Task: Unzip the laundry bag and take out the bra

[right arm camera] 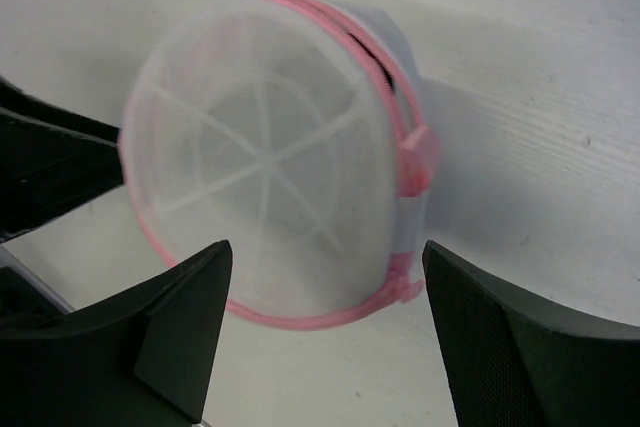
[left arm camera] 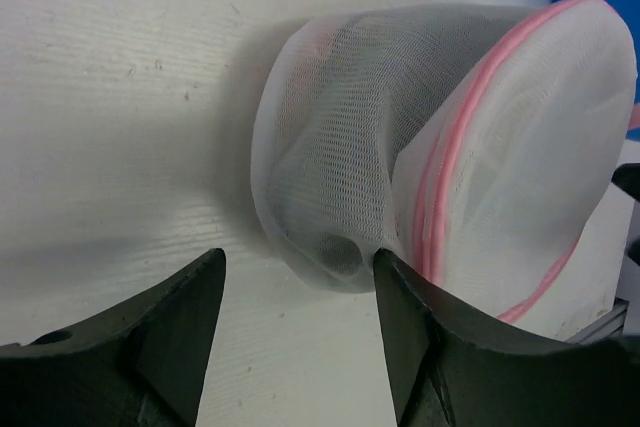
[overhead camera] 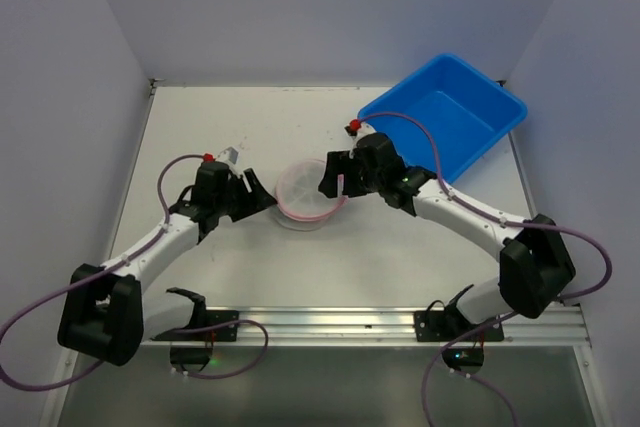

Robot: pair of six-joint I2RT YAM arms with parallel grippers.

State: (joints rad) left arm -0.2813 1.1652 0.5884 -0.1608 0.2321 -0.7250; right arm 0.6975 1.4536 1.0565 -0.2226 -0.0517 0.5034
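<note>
L claw (overhead camera: pixel 256 193) & R claw (overhead camera: pixel 333 175) both spread wide, gripping nothing, one each side of the laundry bag (overhead camera: pixel 306 194). Bag sits in middle of desk (overhead camera: pixel 300 267), white mesh w/ pink trim. Blue bin (overhead camera: pixel 445 112) at far right corner.

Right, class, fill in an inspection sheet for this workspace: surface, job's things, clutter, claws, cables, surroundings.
surface: white table, lightly scuffed.
job's things: laundry bag mid-table between the arms, standing upright; contents unclear through the mesh.
clutter: blue bin at the far right corner.
claws: left claw and right claw both open, flanking the bag, gripping nothing.
cables: purple cables looping along both arms.
surroundings: plain pale walls.
</note>
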